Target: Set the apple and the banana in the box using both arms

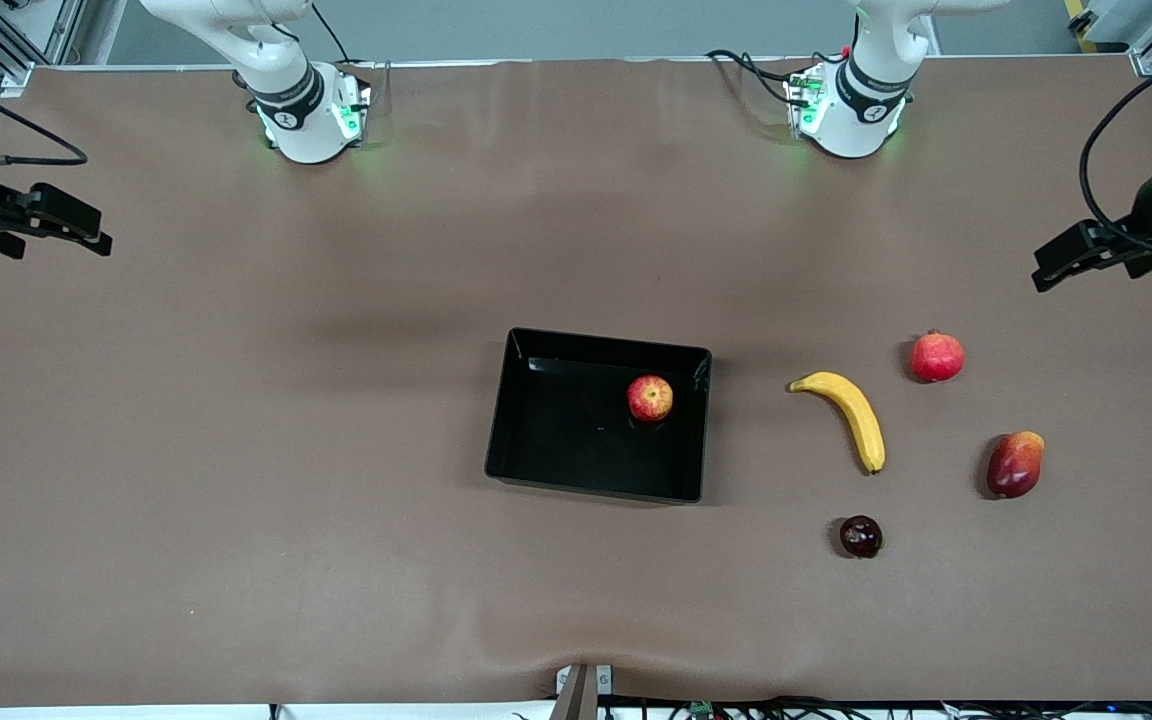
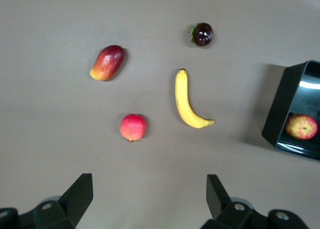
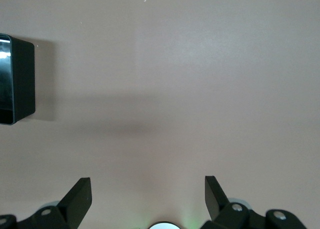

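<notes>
The box (image 1: 536, 450) is a shallow rectangular tray of glossy black plastic with low walls, sitting on the matte brown table (image 1: 236, 500). Inside it, close to the wall toward the left arm's end, rests the apple (image 1: 650, 398), small and round, red with yellow streaks.

The banana (image 1: 851, 412) lies on the table outside the box, toward the left arm's end of it. It is smooth, yellow and curved; its long axis runs at a slant, one tip pointing toward the box and the other toward the front camera.

Farther from the box than the banana sit three more fruits: a round red fruit (image 1: 937, 357) with a small crown tip, an elongated red-orange fruit (image 1: 1015, 464), and a small, dark, shiny round fruit (image 1: 861, 536), the last nearest the front camera.

The left gripper (image 1: 1076, 262) hangs over the table's edge, well apart from the box, fingers spread wide and holding nothing. The right gripper (image 1: 61, 222) hangs over the other end, also spread wide and empty.
</notes>
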`<state>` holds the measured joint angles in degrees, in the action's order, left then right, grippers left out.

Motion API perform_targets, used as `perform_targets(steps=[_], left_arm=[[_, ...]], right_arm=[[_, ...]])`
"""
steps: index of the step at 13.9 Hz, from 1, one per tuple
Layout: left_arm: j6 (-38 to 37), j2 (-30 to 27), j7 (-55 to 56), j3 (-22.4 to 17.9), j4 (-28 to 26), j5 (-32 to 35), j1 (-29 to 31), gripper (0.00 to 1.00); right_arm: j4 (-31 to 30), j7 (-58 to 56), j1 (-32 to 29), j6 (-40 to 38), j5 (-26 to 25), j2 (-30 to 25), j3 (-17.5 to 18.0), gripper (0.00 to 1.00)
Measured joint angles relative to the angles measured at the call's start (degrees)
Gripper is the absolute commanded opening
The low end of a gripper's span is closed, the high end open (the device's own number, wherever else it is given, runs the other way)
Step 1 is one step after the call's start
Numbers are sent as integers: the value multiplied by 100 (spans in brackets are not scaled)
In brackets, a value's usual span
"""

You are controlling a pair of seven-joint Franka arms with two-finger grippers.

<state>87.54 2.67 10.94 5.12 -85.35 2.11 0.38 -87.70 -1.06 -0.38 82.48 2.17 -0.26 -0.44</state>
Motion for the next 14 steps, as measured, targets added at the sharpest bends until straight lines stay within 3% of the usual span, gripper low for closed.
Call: perform_targets(steps=[3,14], left_arm=[[0,-126,0,265,-174,-72,210,100],[84,-57,36,357,-377,-97,204,100]], right_arm=[[0,0,0,0,7,4,0,100],[0,0,2,2,15,9,9,100]])
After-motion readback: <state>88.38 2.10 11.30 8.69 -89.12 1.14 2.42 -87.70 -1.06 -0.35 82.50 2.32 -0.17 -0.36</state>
